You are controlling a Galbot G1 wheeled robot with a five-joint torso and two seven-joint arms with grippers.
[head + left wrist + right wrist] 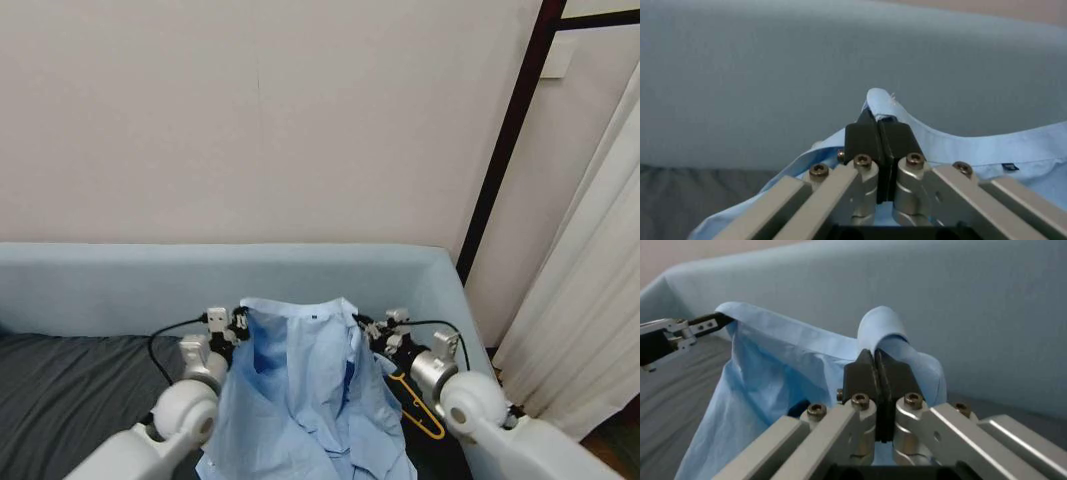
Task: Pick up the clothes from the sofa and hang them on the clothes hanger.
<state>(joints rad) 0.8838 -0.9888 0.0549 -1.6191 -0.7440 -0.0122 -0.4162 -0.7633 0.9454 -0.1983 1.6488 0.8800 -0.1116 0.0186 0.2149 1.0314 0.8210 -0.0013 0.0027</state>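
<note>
Reaching forward with both arms from the bottom corners of the head view, forearms angled in toward each other. Pinching one end of the collar with the left tool (238, 322) (877, 122), black pads pressed flat together on the blue shirt (300, 390) (960, 145) (773, 385). Matching it on the other side with the right tool (362, 325) (873, 357), closed tight on a fold of the collar. Holding the shirt up between the two, collar stretched roughly level in front of the pale blue back of the sofa (120, 285), cloth hanging down and bunching low between the arms. Across the spread collar from the right wrist, spotting the left tool's black tips nipped on the fabric edge. Below: dark grey seat cushion (70, 390). Just beside the right arm, at the sofa's right end, a yellow-and-black hanger (420, 400); touching the shirt or not, hard to tell. Off to the right, a dark pole (505, 140) against the wall and a white curtain (590, 300).
</note>
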